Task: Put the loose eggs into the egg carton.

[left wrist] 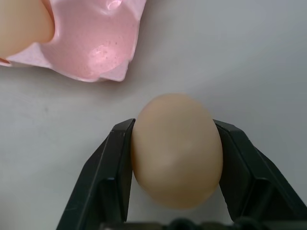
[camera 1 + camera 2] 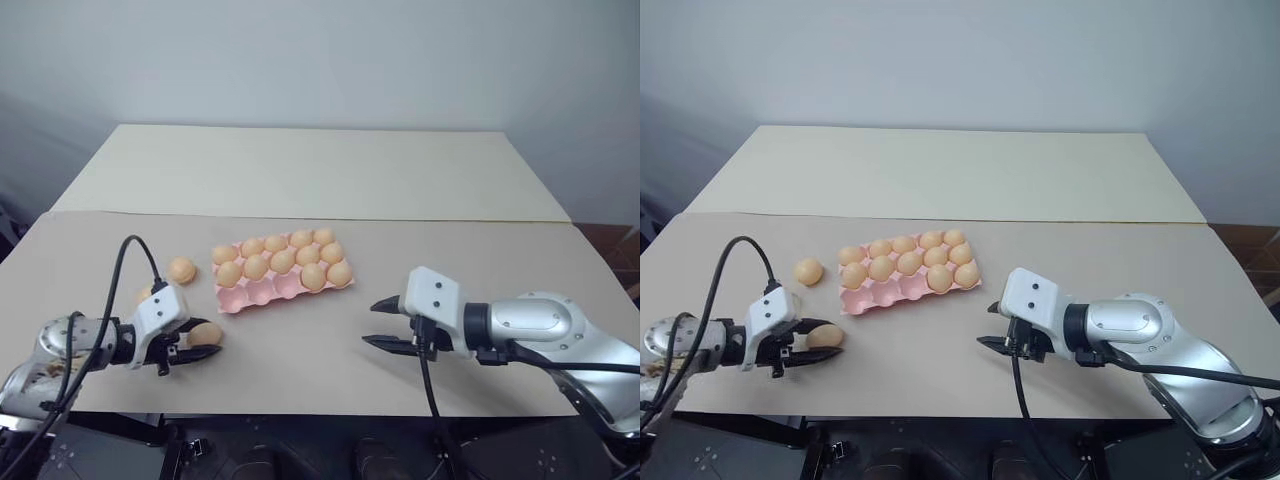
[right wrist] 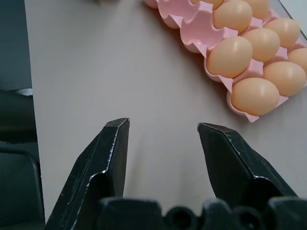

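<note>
The pink egg carton (image 2: 236, 299) lies mid-table with eggs in its back two rows and two at the right end of the front row; three front cups are bare. My left gripper (image 2: 203, 342) is shut on a loose egg (image 1: 176, 148) low over the table, just left and in front of the carton. Another loose egg (image 2: 181, 269) lies left of the carton, and a third (image 2: 145, 294) peeks out behind my left wrist. To the right of the carton my right gripper (image 2: 370, 323) stands open with nothing between its fingers (image 3: 115, 139).
A grey sheet (image 2: 300, 370) covers the near table; a cream tabletop (image 2: 320, 170) stretches behind it. Black cables (image 2: 125, 270) loop over my left arm. The table's front edge runs just below both grippers.
</note>
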You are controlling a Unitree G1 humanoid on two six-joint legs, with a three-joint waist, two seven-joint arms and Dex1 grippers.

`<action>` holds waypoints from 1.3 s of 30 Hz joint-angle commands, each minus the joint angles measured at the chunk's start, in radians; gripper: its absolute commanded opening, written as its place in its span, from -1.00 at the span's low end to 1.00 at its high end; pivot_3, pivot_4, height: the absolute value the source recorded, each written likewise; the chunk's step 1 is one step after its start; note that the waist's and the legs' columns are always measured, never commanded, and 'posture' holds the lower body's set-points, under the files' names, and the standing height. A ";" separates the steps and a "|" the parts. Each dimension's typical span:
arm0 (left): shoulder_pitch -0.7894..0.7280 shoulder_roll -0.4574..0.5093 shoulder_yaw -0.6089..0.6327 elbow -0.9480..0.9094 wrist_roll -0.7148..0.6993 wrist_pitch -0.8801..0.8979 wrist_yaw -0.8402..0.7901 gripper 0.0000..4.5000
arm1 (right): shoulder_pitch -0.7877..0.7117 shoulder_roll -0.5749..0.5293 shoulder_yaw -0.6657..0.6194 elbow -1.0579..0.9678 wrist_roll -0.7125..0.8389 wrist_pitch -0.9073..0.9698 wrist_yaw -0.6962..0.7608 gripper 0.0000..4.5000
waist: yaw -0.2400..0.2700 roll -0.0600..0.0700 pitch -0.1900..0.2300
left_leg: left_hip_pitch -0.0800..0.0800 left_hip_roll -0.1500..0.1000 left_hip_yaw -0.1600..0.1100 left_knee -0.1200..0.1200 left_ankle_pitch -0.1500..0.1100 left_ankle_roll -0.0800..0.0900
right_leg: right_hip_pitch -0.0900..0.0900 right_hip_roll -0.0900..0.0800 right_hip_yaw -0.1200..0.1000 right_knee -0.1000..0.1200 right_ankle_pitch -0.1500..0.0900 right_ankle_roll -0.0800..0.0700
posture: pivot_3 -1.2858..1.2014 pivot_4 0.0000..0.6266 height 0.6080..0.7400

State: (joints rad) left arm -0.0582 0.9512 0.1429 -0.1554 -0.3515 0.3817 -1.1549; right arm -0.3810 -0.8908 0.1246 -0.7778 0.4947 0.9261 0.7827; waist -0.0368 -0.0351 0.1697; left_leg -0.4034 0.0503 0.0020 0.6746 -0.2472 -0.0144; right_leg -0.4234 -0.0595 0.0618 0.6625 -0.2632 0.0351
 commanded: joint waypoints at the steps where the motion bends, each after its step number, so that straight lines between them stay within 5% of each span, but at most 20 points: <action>1: -0.078 -0.005 0.118 -0.050 -0.149 0.027 -0.030 0.11 | -0.007 -0.006 -0.031 -0.024 0.000 -0.014 -0.012 0.22 | 0.001 0.000 0.000 | 0.000 0.000 0.000 0.000 0.000 0.000 | 0.000 0.000 0.000 0.000 0.000 0.000 | 0.03 -0.52 1.00; 15: -0.523 -0.267 -0.103 0.311 -0.076 -0.142 -0.055 0.11 | -0.013 0.003 -0.046 -0.038 -0.011 0.004 -0.079 0.22 | 0.025 0.000 0.000 | -0.002 -0.001 -0.001 0.003 0.000 0.000 | 0.000 0.000 -0.001 0.000 0.000 0.000 | 0.03 -0.52 1.00; 35: -0.681 -0.429 -0.198 0.623 0.047 -0.408 -0.180 0.11 | 0.029 0.037 -0.054 -0.112 -0.009 0.058 -0.199 0.22 | 0.021 0.000 0.000 | -0.002 -0.001 -0.002 0.003 0.000 0.000 | 0.001 0.000 -0.001 0.000 0.000 0.000 | 0.03 -0.52 1.00; 39: -0.682 -0.441 -0.190 0.653 0.061 -0.444 -0.159 0.61 | 0.024 0.038 -0.050 -0.108 -0.011 0.055 -0.204 0.22 | 0.022 0.000 0.000 | -0.002 -0.001 -0.002 0.004 0.000 0.000 | 0.001 0.000 -0.001 0.001 0.000 0.000 | 0.03 -0.52 1.00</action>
State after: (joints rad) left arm -0.7155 0.5108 -0.0662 0.5027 -0.2824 -0.0446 -1.3142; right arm -0.3427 -0.8549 0.0999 -0.8586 0.4849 0.9859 0.5874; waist -0.0151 -0.0351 0.1695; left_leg -0.4051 0.0491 0.0000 0.6782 -0.2472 -0.0142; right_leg -0.4223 -0.0593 0.0606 0.6630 -0.2630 0.0354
